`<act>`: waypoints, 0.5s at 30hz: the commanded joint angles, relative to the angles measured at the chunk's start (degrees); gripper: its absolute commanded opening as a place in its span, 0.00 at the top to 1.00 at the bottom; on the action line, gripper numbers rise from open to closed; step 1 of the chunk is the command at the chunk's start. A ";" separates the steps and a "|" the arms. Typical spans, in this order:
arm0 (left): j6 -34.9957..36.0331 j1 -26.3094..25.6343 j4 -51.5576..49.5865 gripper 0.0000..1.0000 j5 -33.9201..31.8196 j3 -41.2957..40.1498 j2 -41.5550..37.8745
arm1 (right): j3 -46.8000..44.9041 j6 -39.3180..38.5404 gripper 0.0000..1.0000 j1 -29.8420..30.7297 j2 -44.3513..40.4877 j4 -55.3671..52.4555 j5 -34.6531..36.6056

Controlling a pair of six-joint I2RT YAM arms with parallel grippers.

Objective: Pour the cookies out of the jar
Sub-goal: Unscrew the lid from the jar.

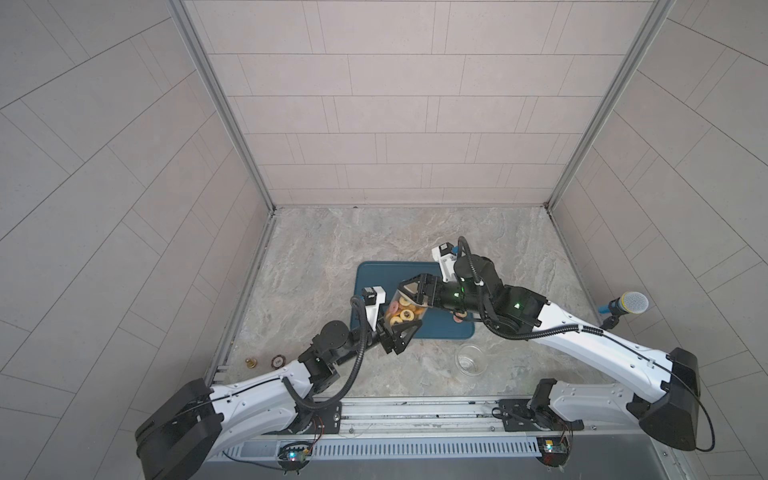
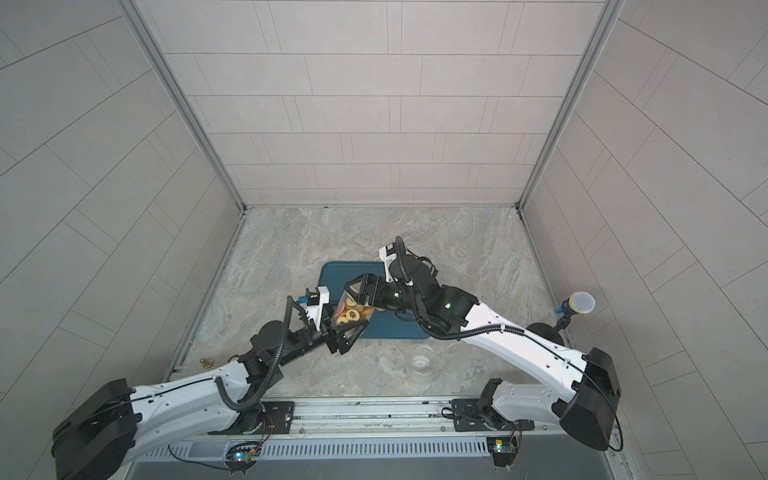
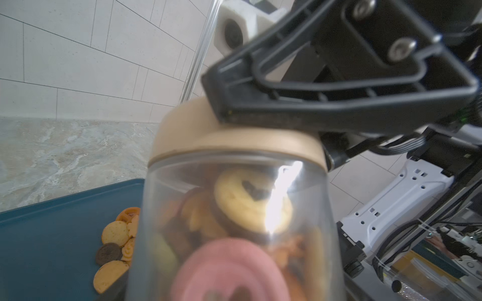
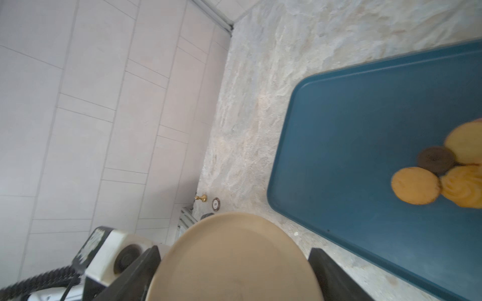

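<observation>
Now | left hand (image 1: 392, 323) holds jar (image 3: 234, 221) | right hand (image 1: 415, 291) clamps lid (image 4: 234, 260) | disc (image 4: 216, 204) lettering unreadable

My right gripper (image 4: 234, 260) is black against a plain beige lid (image 3: 187, 138). The jar (image 3: 156, 198) is clear; the cookies (image 4: 414, 189) are mostly orange-yellow, some swirled, one dark brown on the tray (image 4: 365, 104), one pink behind the clear wall. The tray is plain teal-blue, the counter (image 4: 260, 104) around it veined grey-beige.

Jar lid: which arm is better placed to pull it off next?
Right, likely: its fingers flank the beige lid, while the left arm's fingers hold the tilted jar body.
</observation>
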 commanded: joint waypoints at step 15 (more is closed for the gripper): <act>-12.16 4.25 16.95 1.00 6.35 1.16 -0.56 | 0.33 -6.30 0.04 -2.33 -8.95 -3.82 -4.21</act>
